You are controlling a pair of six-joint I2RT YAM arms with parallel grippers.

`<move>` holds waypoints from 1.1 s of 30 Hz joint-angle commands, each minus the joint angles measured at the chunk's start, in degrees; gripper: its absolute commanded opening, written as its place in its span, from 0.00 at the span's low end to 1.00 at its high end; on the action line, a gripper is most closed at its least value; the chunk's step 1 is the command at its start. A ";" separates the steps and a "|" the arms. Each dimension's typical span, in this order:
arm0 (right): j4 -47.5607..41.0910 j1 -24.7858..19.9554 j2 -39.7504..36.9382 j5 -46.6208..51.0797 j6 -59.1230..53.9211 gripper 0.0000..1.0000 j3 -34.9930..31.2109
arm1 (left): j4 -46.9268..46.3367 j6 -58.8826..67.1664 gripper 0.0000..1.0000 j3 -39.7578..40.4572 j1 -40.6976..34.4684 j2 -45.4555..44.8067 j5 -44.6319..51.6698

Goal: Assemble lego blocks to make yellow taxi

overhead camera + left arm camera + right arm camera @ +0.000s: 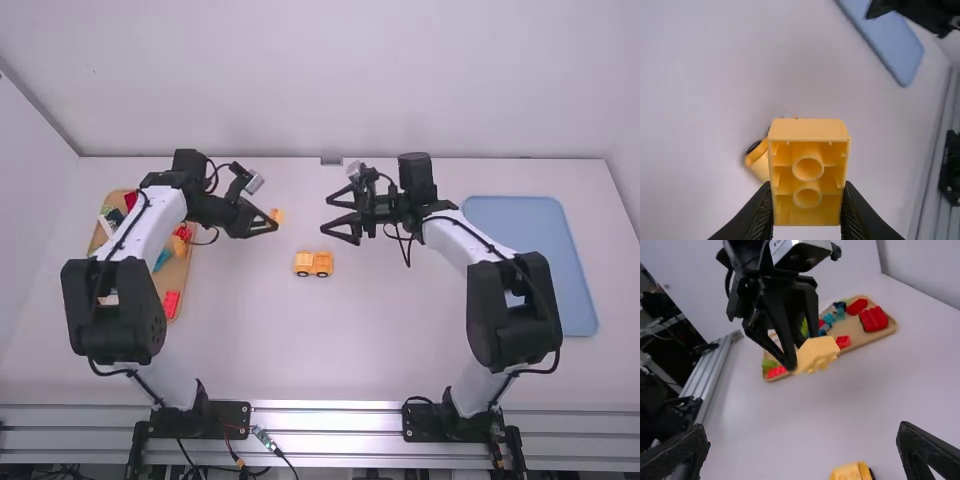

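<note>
In the high view my left gripper (pixel 270 224) is at the left of centre, shut on a yellow block (pixel 277 215). The left wrist view shows that block (pixel 808 172), its hollow underside facing the camera, between the tips of my left gripper (pixel 807 202). My right gripper (pixel 332 215) stands open right of centre, with nothing between its fingers; the right wrist view shows this gripper (pixel 803 437) spread wide. The yellow wheeled base (pixel 313 264) rests on the table, nearer the arm bases than both grippers. Part of this base (pixel 852 472) appears low in the right wrist view.
A wooden tray (pixel 182 285) with several coloured blocks lies at the far left, partly beneath the left arm. On the right side a blue tray (pixel 530 215) lies partly under the right arm. The white table (pixel 300 350) extends between the arms.
</note>
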 commanded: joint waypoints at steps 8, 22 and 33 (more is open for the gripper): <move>2.08 2.64 -2.14 -5.86 3.10 0.99 0.07 | 1.36 7.17 0.15 1.03 -7.54 -2.05 10.11; 1.46 2.08 -2.12 -12.70 1.38 0.90 0.04 | -3.21 17.07 0.17 1.03 -8.09 -2.14 17.92; 4.13 4.20 -2.12 -11.56 3.87 0.67 0.04 | -3.32 17.51 0.18 1.03 -8.41 -2.14 17.81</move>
